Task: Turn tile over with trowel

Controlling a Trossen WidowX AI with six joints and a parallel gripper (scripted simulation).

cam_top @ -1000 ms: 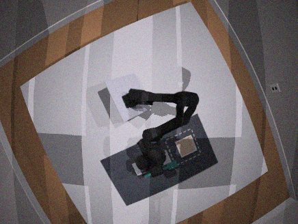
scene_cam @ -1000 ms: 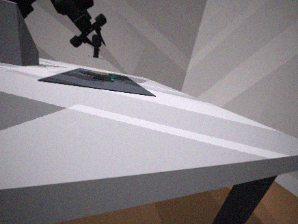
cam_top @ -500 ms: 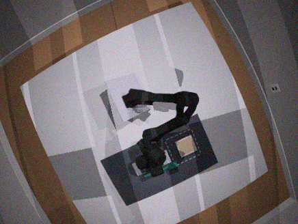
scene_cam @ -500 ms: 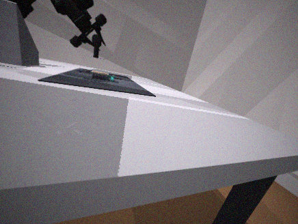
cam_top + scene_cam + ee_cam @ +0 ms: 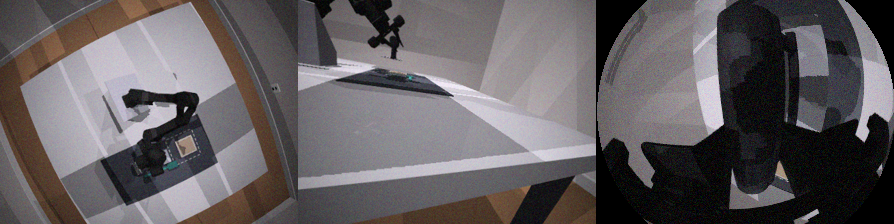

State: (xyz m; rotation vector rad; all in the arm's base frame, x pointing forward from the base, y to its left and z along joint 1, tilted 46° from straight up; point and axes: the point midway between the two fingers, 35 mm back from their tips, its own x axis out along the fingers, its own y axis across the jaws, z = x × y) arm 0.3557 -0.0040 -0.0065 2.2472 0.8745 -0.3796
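My gripper (image 5: 151, 164) (image 5: 392, 40) (image 5: 749, 123) was clamped on the trowel's dark handle (image 5: 394, 44) (image 5: 751, 85), upright above the mat (image 5: 119, 186) (image 5: 397, 85) at the exterior frame's upper left; from the top, my own arm hid most of it. The tile (image 5: 187, 146) (image 5: 397, 72) (image 5: 781, 171) lay within the dashed outline (image 5: 170, 155), lower right of the top frame, only a sliver in the wrist view; I couldn't tell which face was up
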